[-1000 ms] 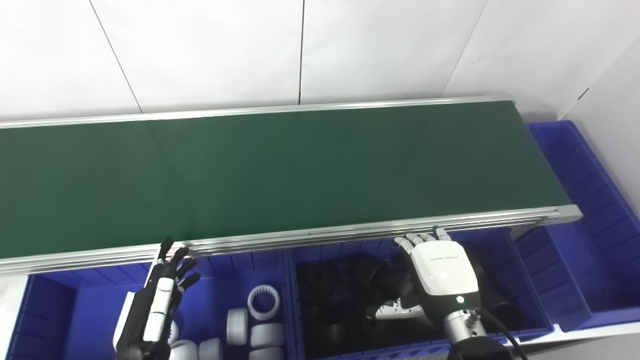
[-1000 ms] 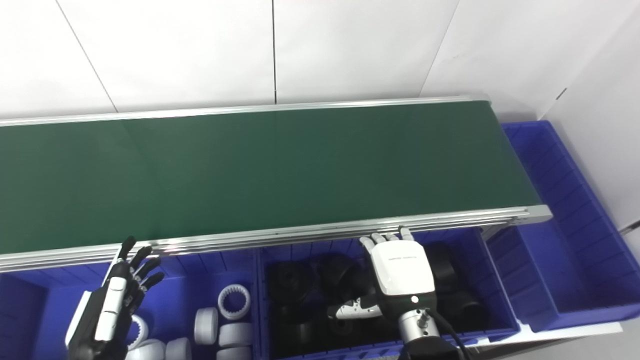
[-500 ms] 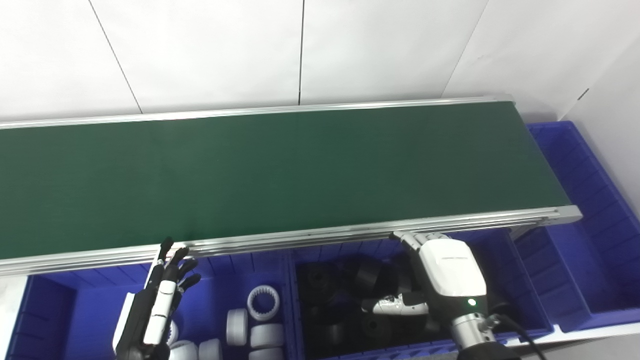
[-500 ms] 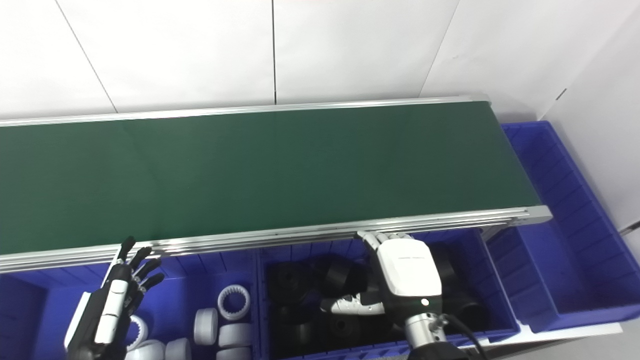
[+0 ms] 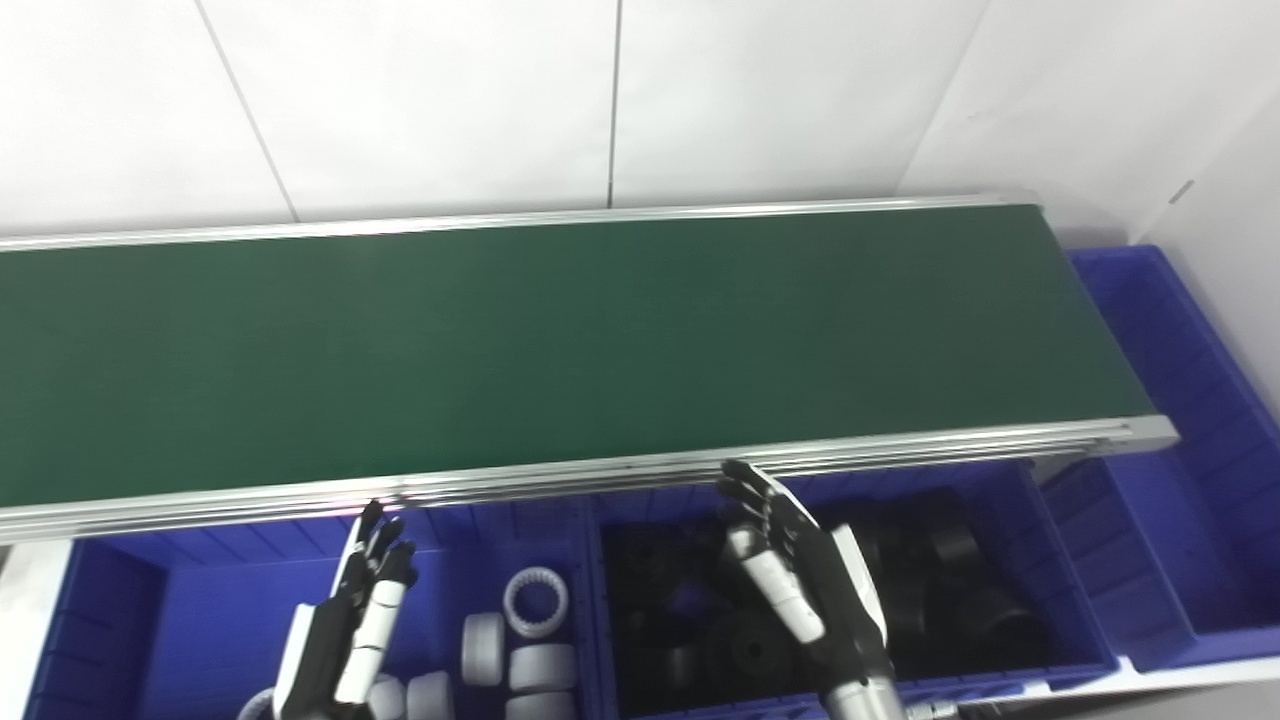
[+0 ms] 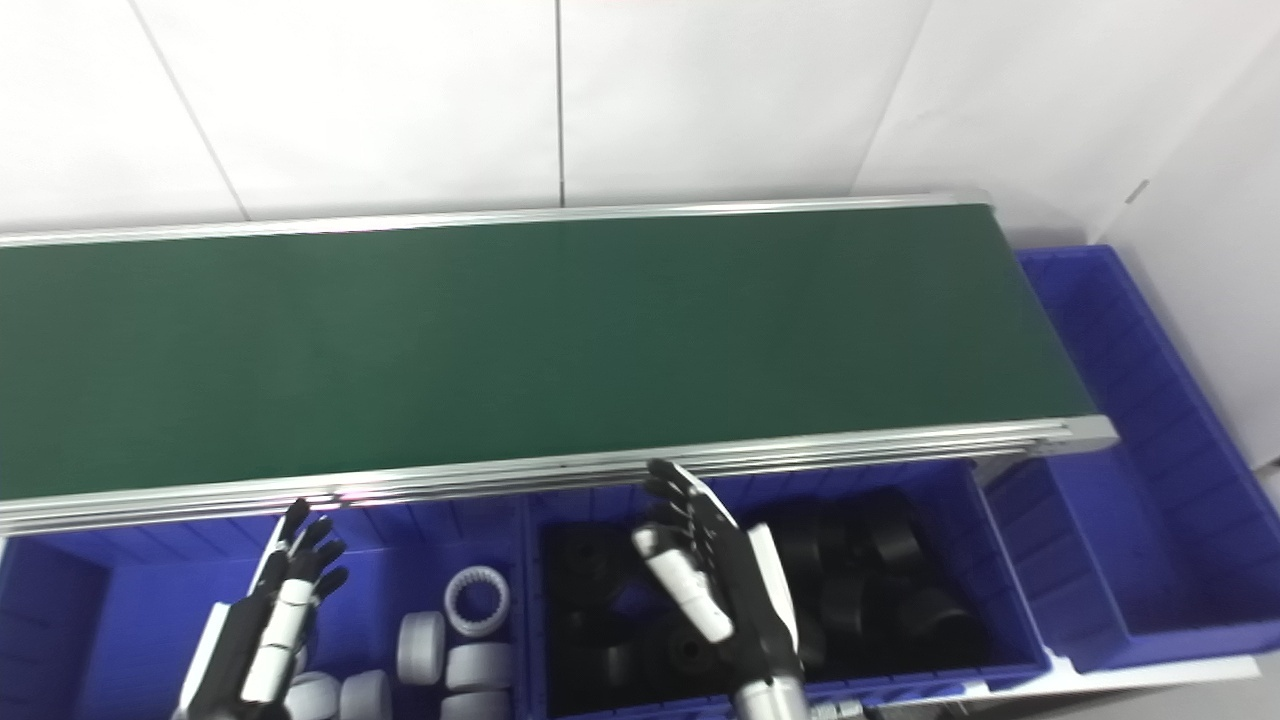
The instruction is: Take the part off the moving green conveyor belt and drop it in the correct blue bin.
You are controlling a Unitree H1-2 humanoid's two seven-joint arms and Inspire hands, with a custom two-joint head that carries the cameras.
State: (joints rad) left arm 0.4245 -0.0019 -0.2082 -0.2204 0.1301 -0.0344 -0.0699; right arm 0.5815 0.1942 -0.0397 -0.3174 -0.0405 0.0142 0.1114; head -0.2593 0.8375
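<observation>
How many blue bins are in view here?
3: the left bin with white parts below the belt, the middle bin with black parts, and a third bin past the belt's right end. More may lie off-frame.

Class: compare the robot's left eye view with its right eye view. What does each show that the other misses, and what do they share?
Left eye only: a pale strip outside the white-parts bin's end wall.
Right eye only: more of the end bin's outer rim and the wall beyond it.
Both: a bare green belt, the left hand open above white parts, and the right hand open above black parts.
</observation>
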